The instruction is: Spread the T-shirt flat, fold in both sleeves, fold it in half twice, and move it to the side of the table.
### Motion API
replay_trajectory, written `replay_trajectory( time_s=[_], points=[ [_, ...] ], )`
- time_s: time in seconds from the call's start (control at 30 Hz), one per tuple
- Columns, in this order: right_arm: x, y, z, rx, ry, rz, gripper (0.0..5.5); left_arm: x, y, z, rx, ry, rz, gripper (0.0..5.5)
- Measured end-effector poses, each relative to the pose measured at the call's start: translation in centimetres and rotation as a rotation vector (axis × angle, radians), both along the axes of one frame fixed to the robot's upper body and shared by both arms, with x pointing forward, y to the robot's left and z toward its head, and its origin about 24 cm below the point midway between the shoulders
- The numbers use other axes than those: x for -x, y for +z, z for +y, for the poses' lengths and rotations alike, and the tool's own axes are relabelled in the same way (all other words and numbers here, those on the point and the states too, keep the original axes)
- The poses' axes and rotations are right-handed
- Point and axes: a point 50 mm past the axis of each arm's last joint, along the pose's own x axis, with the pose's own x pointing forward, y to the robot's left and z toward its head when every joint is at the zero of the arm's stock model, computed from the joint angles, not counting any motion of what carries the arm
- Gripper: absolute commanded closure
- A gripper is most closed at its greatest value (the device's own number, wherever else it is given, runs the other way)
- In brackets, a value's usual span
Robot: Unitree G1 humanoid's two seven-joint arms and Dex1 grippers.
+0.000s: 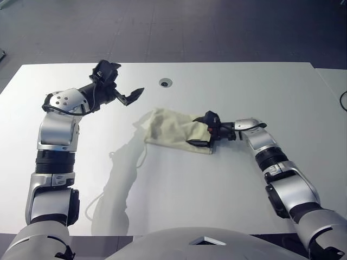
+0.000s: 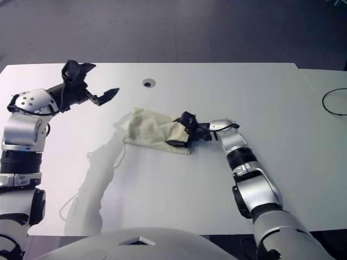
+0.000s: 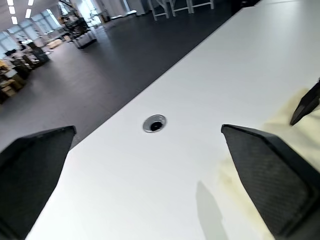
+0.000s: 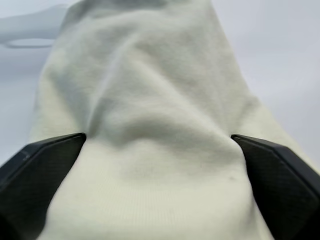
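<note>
Right end effector [image 1: 202,130] gapes wide over the bunched T-shirt [image 1: 169,129] edge, left end effector [image 1: 129,81] also wide, well clear. A one-sided pull probably just drags the wad around.

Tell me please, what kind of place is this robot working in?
Probably a large lab or workshop hall: a white table with a cable port, a dark tiled floor, and equipment racks under ceiling strip lights far behind.
</note>
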Motion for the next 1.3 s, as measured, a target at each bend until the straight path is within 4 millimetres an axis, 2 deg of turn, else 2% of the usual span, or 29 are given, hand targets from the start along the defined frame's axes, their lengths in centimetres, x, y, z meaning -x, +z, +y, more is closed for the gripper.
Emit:
replay_trajectory(
  time_s=[0.1,0.2,0.4,0.5,0.6,0.67,0.77,0.87,0.97,1.13,1.23,1.3],
  points=[
    [-0.8,0.3,-2.5,0.028,-0.172,-0.032,0.13,0.2,0.7,0.1,0.004,0.021,-0.041,0.1],
    [-1.1,0.0,-6.4,0.011,-0.487,-0.04,0.13,0.6,0.9,0.1,0.007,0.051,-0.07,0.1],
    [-0.5,-0.5,-12.0,0.005,-1.016,-0.085,0.13,1.1,0.4,-0.5,0.107,0.195,-0.115,0.1],
    [-0.1,-0.7,-13.5,0.005,-1.186,-0.096,0.13,1.7,-0.4,-1.8,0.201,0.251,-0.107,0.1],
    [-0.1,-0.6,-13.9,0.041,-1.255,-0.128,0.13,2.1,-0.6,-2.2,0.266,0.317,-0.103,0.1],
    [0.3,0.4,-14.2,0.15,-1.298,-0.264,0.13,2.1,-0.4,-1.7,0.302,0.425,-0.122,0.1],
    [1.1,1.5,-13.6,0.17,-1.298,-0.341,0.13,2.3,0.1,-1.3,0.31,0.504,-0.162,0.1],
    [1.1,4.1,-11.8,0.109,-1.274,-0.412,0.13,2.7,0.4,-1.4,0.318,0.527,-0.185,0.1],
    [1.5,5.8,-9.6,0.035,-1.25,-0.431,0.13,3.3,0.5,-1.5,0.319,0.552,-0.194,0.1],
    [3.7,9.2,-5.1,-0.123,-1.168,-0.396,0.13,4.9,1.2,-2.2,0.319,0.626,-0.224,0.1],
    [5.5,12.0,-3.1,-0.208,-1.098,-0.378,0.13,6.0,2.0,-2.6,0.319,0.667,-0.218,0.1],
    [5.9,13.2,-2.5,-0.233,-1.069,-0.383,0.13,6.4,2.0,-2.8,0.319,0.68,-0.196,0.1]
  ],
)
